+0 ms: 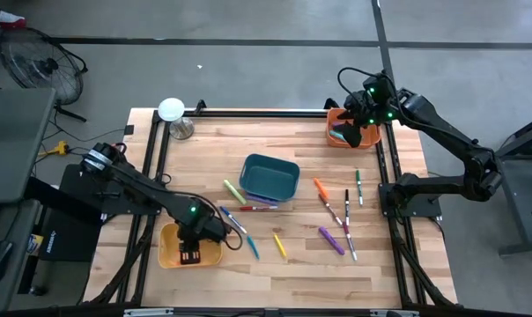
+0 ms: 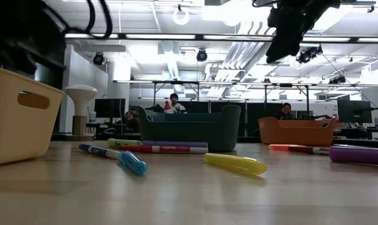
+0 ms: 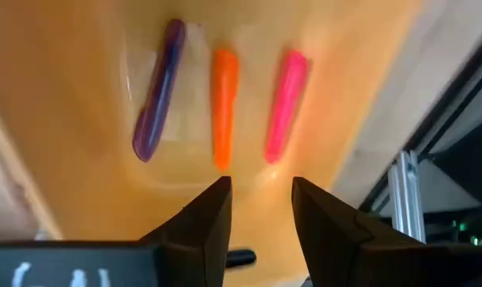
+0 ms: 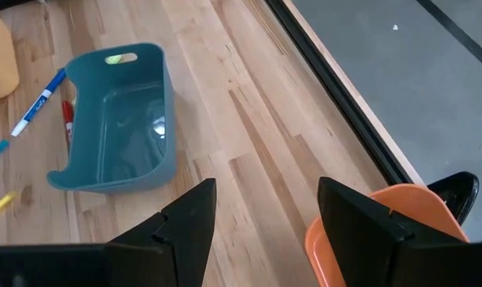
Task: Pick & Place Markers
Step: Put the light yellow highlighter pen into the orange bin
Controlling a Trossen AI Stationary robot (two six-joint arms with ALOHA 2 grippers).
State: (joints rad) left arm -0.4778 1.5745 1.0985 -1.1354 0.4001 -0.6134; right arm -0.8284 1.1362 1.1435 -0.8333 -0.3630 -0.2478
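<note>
Yellow bin (image 1: 169, 253) walls surround the left gripper (image 3: 261, 199), whose fingers stand apart, holding nothing. Just ahead of them lie three markers: purple (image 3: 159, 89), orange (image 3: 223, 108) and pink (image 3: 286, 104). Above the orange bin (image 1: 336, 133), the right gripper (image 4: 265, 215) hangs open, seemingly empty.

Dark jointed arms, green lights

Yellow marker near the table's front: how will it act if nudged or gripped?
The yellow marker looks round and lies flat on bare wood, so a sideways nudge would probably roll it. It seems a stiff plastic stick, likely light. Its glossy barrel may slip unless gripped across the middle.
</note>
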